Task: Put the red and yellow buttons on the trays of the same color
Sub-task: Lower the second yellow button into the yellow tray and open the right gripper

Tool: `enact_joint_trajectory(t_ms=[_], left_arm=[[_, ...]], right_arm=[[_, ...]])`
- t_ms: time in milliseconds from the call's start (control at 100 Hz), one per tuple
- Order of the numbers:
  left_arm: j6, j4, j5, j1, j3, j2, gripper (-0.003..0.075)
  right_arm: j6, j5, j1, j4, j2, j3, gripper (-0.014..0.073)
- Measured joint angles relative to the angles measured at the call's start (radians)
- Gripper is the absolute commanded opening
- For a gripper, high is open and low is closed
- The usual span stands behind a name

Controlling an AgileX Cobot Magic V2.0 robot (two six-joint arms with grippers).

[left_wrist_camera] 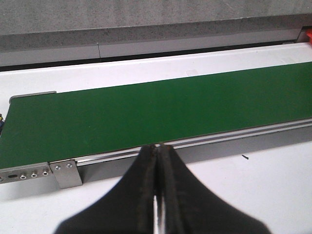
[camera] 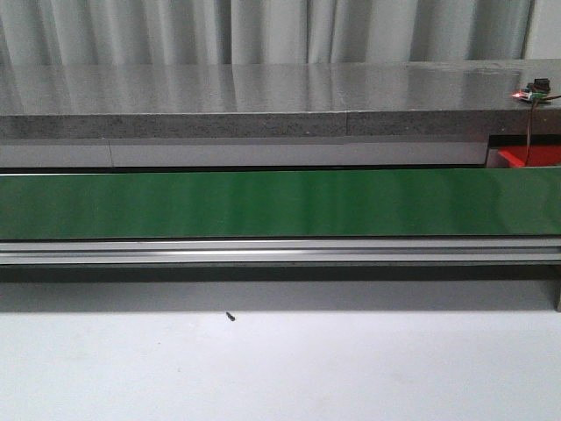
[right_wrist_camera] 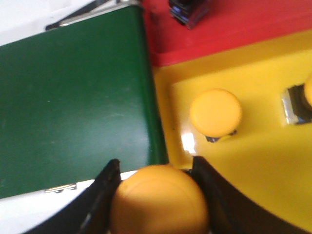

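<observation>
Partly cut off: yellow button [right_wrist_camera: 158, 202] in right wrist view, lower portion lost below frame edge. Clamped between dark fingers [right_wrist_camera: 105, 192] of right gripper [right_wrist_camera: 156, 170], domed cap facing camera, smooth, orange-yellow, faint seam across top. Long axis and body not discernible; only cap visible. Held over near edge of yellow tray [right_wrist_camera: 243, 161], just beside end of green conveyor belt [right_wrist_camera: 73, 97]. Second yellow button [right_wrist_camera: 215, 113] upright on yellow tray, round cap up, small metallic base showing beneath. Third button [right_wrist_camera: 308, 92] cropped at frame edge, metallic body partly visible. Red tray [right_wrist_camera: 224, 34] adjoining yellow tray; dark object [right_wrist_camera: 187, 10] on it blurred, unidentifiable. Left gripper [left_wrist_camera: 158, 146] clenched, fingers pressed together, nothing between, above near rail of belt. Front view: neither arm visible; red tray corner [camera: 526, 158] barely showing at far right.
</observation>
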State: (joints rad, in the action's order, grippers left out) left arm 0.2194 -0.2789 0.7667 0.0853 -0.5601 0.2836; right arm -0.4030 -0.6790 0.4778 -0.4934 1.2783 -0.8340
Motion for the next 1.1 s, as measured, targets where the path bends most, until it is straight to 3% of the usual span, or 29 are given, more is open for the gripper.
enact_joint_trajectory(t_ms=[130, 580, 1100], left_arm=[[0.000, 0.000, 0.000, 0.000, 0.000, 0.000, -0.0020], [0.002, 0.000, 0.000, 0.000, 0.000, 0.000, -0.0020], [0.002, 0.000, 0.000, 0.000, 0.000, 0.000, -0.0020]], right_arm=[[0.034, 0.036, 0.043, 0.009, 0.000, 0.042, 0.0165], [0.048, 0.273, 0.043, 0.020, 0.010, 0.226, 0.0165], [0.050, 0.352, 0.043, 0.007, 0.107, 0.246, 0.0178]])
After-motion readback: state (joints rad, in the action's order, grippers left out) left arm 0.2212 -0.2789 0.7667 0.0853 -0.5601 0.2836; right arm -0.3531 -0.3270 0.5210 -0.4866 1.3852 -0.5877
